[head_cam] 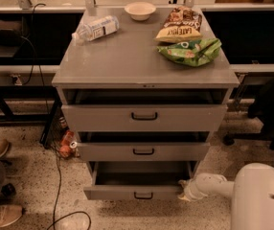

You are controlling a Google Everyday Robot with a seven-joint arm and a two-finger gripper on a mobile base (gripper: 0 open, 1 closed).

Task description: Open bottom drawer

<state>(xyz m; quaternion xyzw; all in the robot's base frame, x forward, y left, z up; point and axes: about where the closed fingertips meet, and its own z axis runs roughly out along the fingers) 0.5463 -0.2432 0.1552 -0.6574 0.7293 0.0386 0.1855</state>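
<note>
Cabinet: one grey metal cabinet [127, 56] with a flat top, standing on a speckled floor [31, 176]; three drawers, stacked.
Top drawer: the widest grey drawer front [98, 118], one black loop handle at centre, standing slightly out so a dark gap shows above it.
Middle drawer: the mid-sized grey drawer front [103, 152], one black loop handle, also slightly out.
Bottom drawer: the lowest and narrowest grey drawer [113, 192], one small black loop handle [143, 195] at centre; it stands out further than the two above, with its dark interior visible from above.
Gripper: one white two-finger gripper [183, 189] at the end of a white arm [216, 185], low at the right end of the bottom drawer's front, touching or just beside that corner.
Gripper state: partly open and closing.
Robot body: one rounded white housing [264, 200] at lower right.
Items on the cabinet top: four. One clear plastic water bottle [95, 28] lying on its side at rear left; one small cream bowl [140, 10] at rear centre; one yellow-and-brown snack bag [179, 25] at rear right; one green snack bag [190, 51] just in front of it, the two overlapping.
Floor items: one black cable [56, 176] trailing left of the cabinet; small orange objects [66, 145] near its left foot.
Bystander: two shoes [3, 215] at the left edge.
</note>
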